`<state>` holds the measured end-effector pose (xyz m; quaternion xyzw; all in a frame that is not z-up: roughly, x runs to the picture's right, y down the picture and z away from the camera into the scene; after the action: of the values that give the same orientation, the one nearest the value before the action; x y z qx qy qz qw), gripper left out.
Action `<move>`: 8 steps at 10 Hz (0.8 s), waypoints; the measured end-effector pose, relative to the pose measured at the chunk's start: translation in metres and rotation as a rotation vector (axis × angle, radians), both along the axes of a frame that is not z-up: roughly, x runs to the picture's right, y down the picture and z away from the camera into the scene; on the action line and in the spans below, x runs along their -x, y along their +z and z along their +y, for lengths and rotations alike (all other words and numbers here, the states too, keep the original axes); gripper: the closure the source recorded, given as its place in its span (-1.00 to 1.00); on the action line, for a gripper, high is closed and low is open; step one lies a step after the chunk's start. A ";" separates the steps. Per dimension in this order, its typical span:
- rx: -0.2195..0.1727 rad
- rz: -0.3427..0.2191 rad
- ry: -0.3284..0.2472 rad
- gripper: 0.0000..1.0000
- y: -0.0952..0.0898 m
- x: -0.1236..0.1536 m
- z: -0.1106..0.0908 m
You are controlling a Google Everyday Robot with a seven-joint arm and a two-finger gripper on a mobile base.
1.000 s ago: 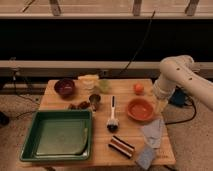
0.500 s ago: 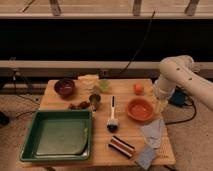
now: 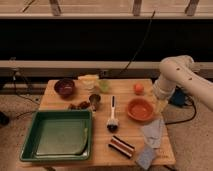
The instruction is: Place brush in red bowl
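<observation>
The brush (image 3: 112,116) lies on the wooden table (image 3: 127,136), its white handle pointing away and its dark bristle head toward the front. The red bowl (image 3: 140,109) sits just right of it, empty. My gripper (image 3: 161,104) hangs at the end of the white arm (image 3: 176,72) at the table's right edge, just right of the red bowl and well away from the brush. It holds nothing that I can see.
A green tray (image 3: 57,134) fills the front left. A maroon bowl (image 3: 64,87), a yellow object (image 3: 88,80), a green cup (image 3: 104,86) and an orange fruit (image 3: 138,88) line the back. A metal cup (image 3: 94,101), striped block (image 3: 121,146), grey cloth (image 3: 152,132) and sponge (image 3: 145,156) lie nearby.
</observation>
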<state>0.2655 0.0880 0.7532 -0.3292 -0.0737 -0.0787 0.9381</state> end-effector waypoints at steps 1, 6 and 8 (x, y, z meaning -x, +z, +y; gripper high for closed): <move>0.000 0.000 0.000 -0.30 0.000 0.000 0.000; 0.000 0.000 0.000 -0.30 0.000 0.000 0.000; -0.011 -0.002 -0.012 -0.30 -0.001 0.000 -0.003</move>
<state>0.2654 0.0849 0.7524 -0.3242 -0.0720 -0.0852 0.9394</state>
